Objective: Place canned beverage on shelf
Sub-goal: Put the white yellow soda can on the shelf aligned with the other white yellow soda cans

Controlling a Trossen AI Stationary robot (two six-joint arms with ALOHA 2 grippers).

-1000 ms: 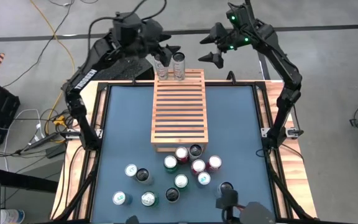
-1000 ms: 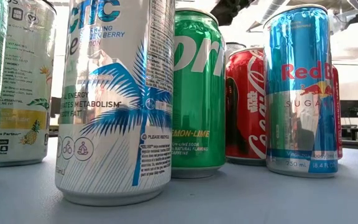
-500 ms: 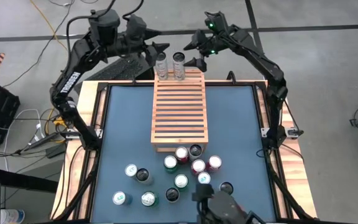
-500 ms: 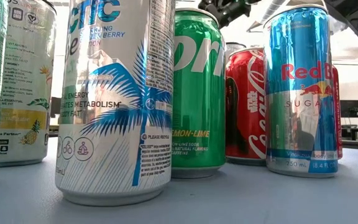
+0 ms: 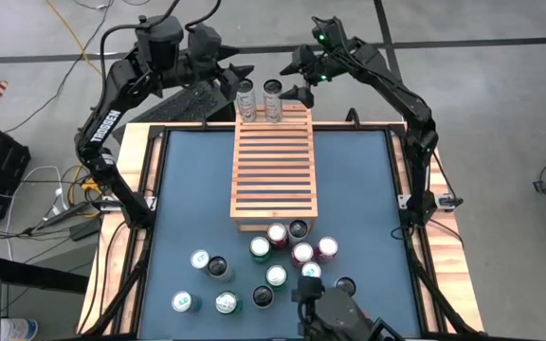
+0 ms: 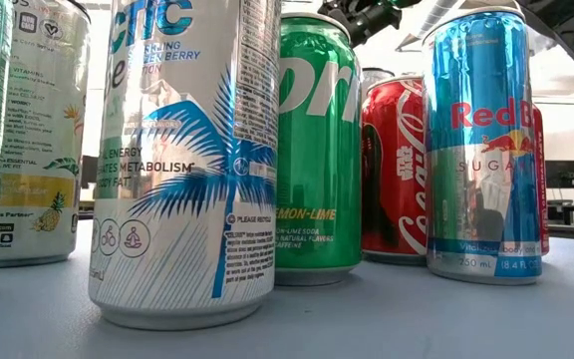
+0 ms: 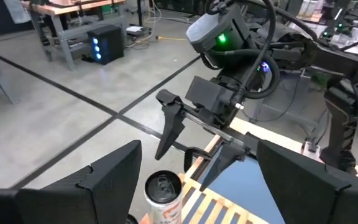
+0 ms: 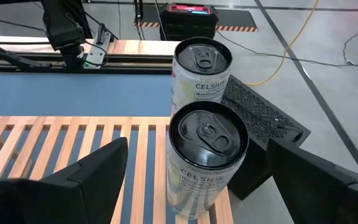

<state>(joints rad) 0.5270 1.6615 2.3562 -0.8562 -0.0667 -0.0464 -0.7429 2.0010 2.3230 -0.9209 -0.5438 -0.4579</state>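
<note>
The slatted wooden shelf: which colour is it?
Light brown; the slatted wooden shelf shows best in the high view.

Your worktop (image 5: 188,189) has a dark blue mat inside a wooden frame. The slatted wooden shelf (image 5: 273,170) lies flat along its middle, long side running front to back. Two Celsius cans (image 5: 259,99) stand upright side by side on the shelf's far end. A loose cluster of upright cans (image 5: 287,251) sits on the mat just past the shelf's near end, more cans (image 5: 207,279) scattered to their left.
</note>
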